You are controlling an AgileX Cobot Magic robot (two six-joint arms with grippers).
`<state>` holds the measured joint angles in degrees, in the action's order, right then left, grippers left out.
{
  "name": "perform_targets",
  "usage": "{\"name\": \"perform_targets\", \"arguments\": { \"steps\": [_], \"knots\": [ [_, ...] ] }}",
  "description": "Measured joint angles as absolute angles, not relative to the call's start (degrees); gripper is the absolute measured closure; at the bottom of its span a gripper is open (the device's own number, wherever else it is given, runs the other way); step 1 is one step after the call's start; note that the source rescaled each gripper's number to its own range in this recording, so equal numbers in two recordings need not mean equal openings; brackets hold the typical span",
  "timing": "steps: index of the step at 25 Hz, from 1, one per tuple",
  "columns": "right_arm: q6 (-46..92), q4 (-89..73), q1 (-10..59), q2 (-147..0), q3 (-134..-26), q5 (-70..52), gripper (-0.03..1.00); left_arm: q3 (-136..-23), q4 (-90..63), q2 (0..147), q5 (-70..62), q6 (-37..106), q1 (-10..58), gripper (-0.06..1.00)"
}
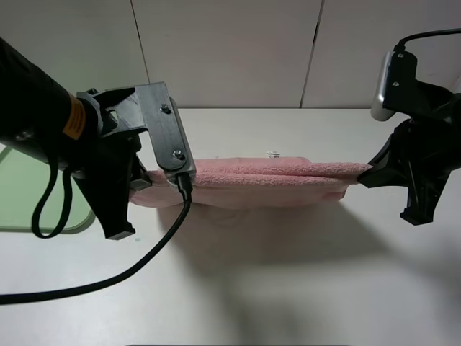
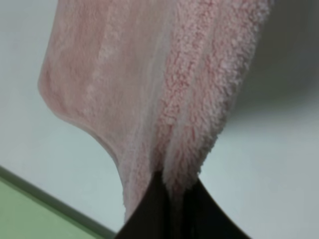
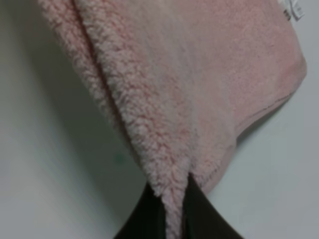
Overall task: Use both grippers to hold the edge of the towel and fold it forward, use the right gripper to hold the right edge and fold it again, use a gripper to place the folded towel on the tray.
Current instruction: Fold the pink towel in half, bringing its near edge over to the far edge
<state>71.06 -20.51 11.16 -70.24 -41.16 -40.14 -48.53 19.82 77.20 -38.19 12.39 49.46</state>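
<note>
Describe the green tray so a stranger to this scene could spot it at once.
Start at the pale table, where the left gripper and right gripper hold a pink towel stretched between them. Look to the left of the high view, behind the left arm: the tray lies flat there, partly hidden. It is the only light green thing in view, with a low rim.

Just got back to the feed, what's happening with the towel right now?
The left gripper and right gripper are each shut on one end of the towel, holding it stretched between them above the table, with the cloth doubled over. The first fold looks underway. The tray sits off to the left; the towel is not on it yet.
</note>
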Motion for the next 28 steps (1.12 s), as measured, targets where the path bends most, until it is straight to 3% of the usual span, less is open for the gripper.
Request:
{"name": "perform_targets", "arguments": {
  "steps": [10, 16, 28],
  "knots": [
    [67.71, -21.81, 11.49, -70.24, -41.16, -35.87, 0.97, -49.36, 24.13, 77.38, -37.66, 2.67, 47.23, 0.94],
    [67.39, -21.84, 11.81, -71.98, -42.63, -33.95, 0.97, -53.53, 23.09, 81.81, -37.69, 4.27, 42.73, 0.94],
    [65.86, -19.20, 11.75, -85.18, -51.73, -34.96, 0.97, -62.87, 24.15, 95.19, -41.71, 5.41, 40.09, 0.94]
  ]
}}
